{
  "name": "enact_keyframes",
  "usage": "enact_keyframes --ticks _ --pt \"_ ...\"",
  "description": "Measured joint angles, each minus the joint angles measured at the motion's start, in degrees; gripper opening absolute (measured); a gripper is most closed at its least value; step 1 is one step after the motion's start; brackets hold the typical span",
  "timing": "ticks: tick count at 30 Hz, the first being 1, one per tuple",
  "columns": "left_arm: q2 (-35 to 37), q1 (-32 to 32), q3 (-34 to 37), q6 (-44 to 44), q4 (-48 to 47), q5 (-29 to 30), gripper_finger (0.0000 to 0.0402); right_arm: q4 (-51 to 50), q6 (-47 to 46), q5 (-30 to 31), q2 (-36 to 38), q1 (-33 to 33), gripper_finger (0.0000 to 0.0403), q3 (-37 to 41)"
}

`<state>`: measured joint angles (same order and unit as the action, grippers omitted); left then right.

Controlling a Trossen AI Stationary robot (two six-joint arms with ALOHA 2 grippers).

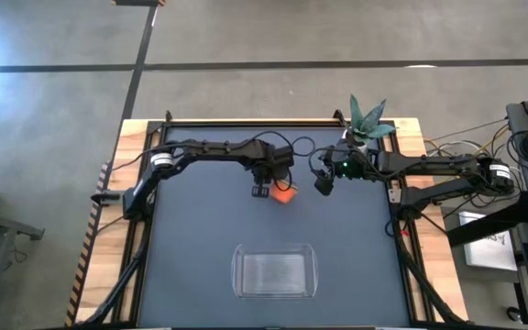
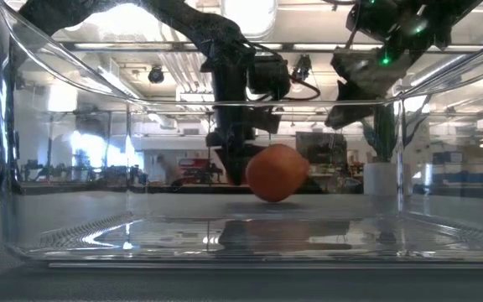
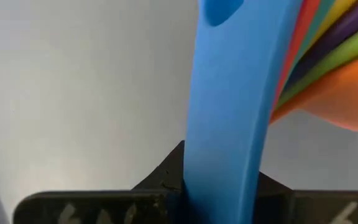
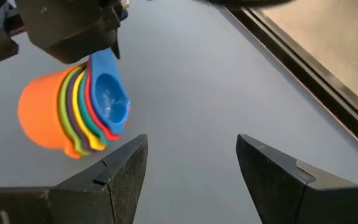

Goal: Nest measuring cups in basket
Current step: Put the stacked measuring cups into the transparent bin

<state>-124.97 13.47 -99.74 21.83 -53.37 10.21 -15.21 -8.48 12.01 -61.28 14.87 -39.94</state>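
The measuring cups (image 1: 284, 193) are nested in one stack, orange outermost and blue innermost (image 4: 107, 93). The stack lies on its side at the table's far middle, with its open side toward the table's far edge. My left gripper (image 1: 262, 190) is shut on the stack's handles. In the low view the orange cup (image 2: 275, 174) sits low over the table; I cannot tell whether it touches. My right gripper (image 1: 324, 183) is open and empty, a short way to the stack's right. The clear basket (image 1: 275, 272) stands at the near middle of the table. My left gripper pinches the stacked flat handles between its two fingers, the blue handle (image 3: 222, 155) facing the wrist camera. The fingers come from above, pointing down. The cups hang on their side beside and below the fingers, with the other handles (image 3: 328, 43) fanned out behind the blue one.
A small white pot with a green plant (image 1: 367, 128) stands at the far right behind my right arm. The basket's clear wall (image 2: 7, 168) fills the low view. The dark mat (image 1: 200, 238) lies between the stack and the basket.
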Motion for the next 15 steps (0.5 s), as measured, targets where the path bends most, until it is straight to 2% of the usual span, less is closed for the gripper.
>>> enact_keyframes --ticks 4,8,15 --pt "0.0 0.1 0.0 0.1 2.1 0.7 0.0025 -2.8 -0.9 -0.4 0.0 0.0 0.0237 0.0" --pt "0.0 -0.3 0.6 0.5 5.0 4.6 0.0025 -5.3 -1.1 -0.3 0.0 0.0 0.0237 0.0" --pt "0.1 -0.4 2.2 0.4 7.9 7.4 0.0024 -5.7 -2.0 -0.4 0.0 0.0 0.0237 0.0"
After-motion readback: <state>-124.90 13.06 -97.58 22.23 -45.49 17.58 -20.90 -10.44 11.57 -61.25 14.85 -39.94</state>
